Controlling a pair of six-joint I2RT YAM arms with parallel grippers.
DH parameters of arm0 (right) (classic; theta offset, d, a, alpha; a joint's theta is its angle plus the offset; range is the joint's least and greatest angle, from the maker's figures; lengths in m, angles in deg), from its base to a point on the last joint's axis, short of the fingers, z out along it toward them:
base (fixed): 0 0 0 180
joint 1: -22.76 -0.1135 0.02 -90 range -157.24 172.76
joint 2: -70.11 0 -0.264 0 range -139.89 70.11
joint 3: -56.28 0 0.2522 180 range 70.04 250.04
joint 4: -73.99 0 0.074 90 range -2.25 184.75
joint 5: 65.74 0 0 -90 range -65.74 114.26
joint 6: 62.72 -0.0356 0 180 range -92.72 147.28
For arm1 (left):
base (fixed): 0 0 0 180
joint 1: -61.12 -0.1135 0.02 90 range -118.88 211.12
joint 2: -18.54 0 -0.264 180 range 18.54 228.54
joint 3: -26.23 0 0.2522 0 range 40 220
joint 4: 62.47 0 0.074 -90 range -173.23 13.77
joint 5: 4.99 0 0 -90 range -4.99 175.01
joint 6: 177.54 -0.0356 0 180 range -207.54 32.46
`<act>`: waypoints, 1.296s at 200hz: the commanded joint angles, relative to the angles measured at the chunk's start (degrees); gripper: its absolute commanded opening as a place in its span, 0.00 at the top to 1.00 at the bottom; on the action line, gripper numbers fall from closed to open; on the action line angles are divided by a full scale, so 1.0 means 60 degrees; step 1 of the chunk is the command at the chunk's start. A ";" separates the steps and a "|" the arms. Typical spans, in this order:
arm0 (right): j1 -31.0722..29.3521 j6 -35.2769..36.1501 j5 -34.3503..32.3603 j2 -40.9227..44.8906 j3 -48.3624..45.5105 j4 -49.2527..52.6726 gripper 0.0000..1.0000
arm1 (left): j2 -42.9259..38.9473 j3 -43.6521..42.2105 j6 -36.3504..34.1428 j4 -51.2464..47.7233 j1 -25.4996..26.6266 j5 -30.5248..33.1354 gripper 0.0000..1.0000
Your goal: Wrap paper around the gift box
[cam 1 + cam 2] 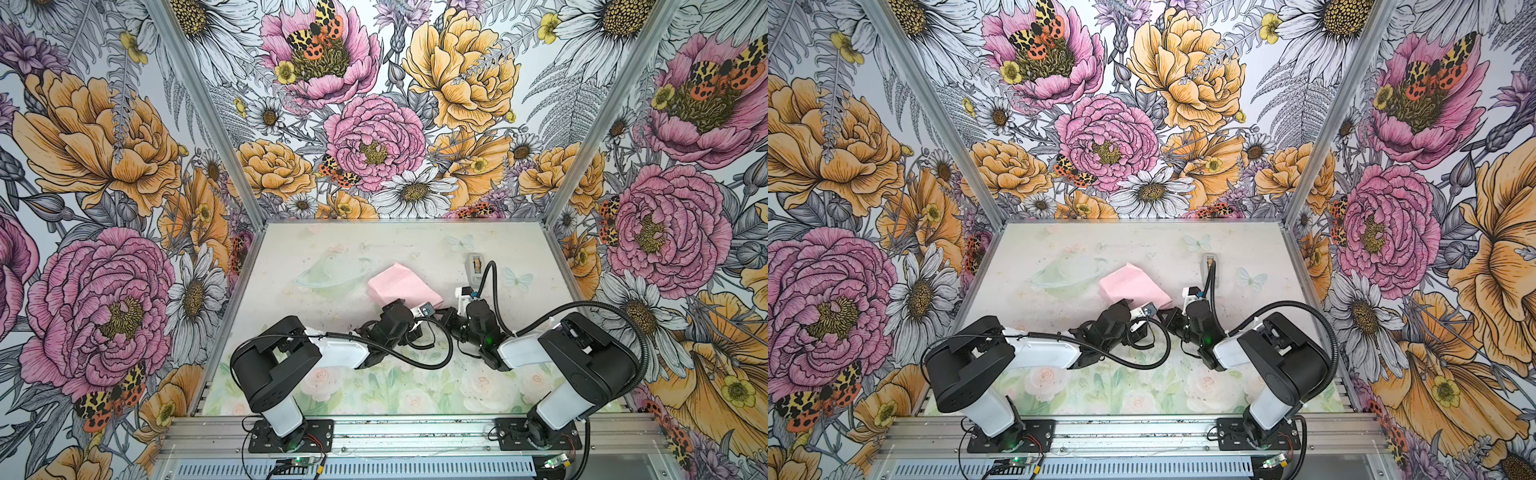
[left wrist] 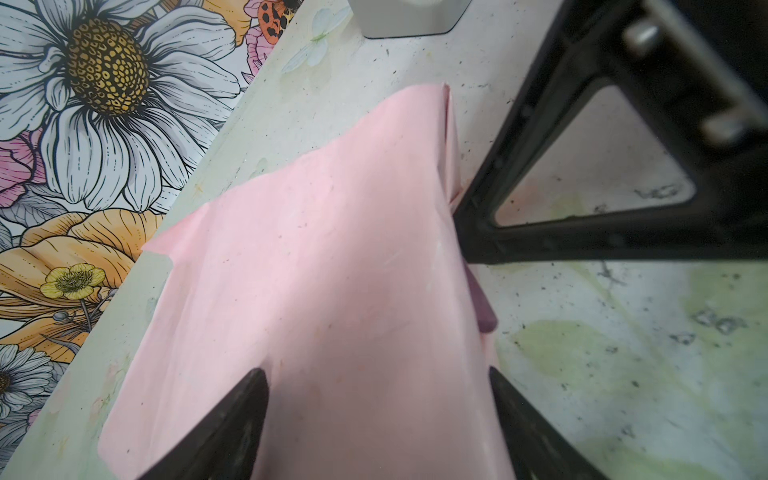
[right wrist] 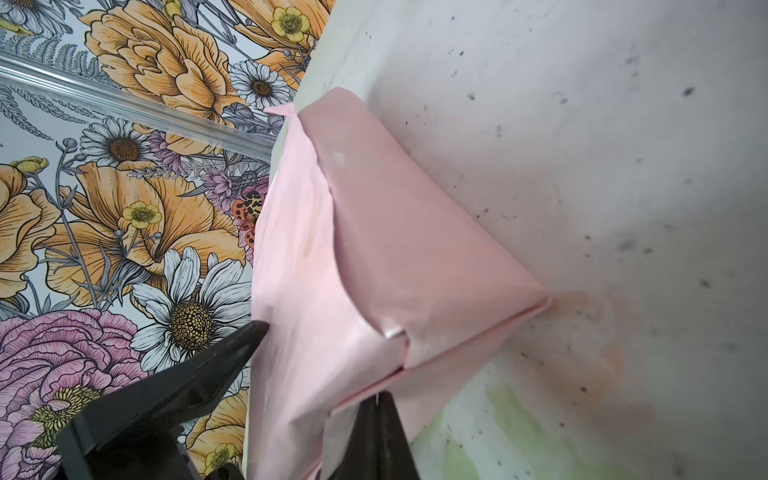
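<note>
The wrapping looks well advanced. A creased sheet of thin paper, pale pink face outward, is folded into a squarish parcel lying skewed near the middle of the pale, flower-printed bench. The gift box itself is nowhere visible, so it is presumably fully covered inside. In the right wrist view one end is folded into a pointed triangular flap, and in the left wrist view a loose corner sticks out at the far side. I judge that what remains is to flatten and fasten these ends. The small grey tape dispenser stands near, beyond the right wrist. Both arms reach low and forward from the near rail, forearms angled inward, wrists meeting at the parcel's near edge. The left end effector has its fingers spread wide over the parcel's near end, but whether they squeeze it I cannot tell. The right end effector is closed, its tip against the folded flap's edge.
</note>
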 commanded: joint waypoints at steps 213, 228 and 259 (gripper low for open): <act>0.0109 0.0287 0.0168 -0.0069 0.0196 -0.0098 1.00 | 0.0288 -0.0239 0.1504 0.1074 0.0278 0.0748 0.03; 0.0109 0.0288 0.0143 -0.0046 0.0173 -0.0090 1.00 | 0.0348 -0.0253 0.1618 0.1030 0.0260 0.0872 0.06; 0.0109 0.0288 0.0139 -0.0038 0.0158 -0.0090 1.00 | 0.0498 -0.0340 0.1804 0.1031 0.0154 0.0937 0.11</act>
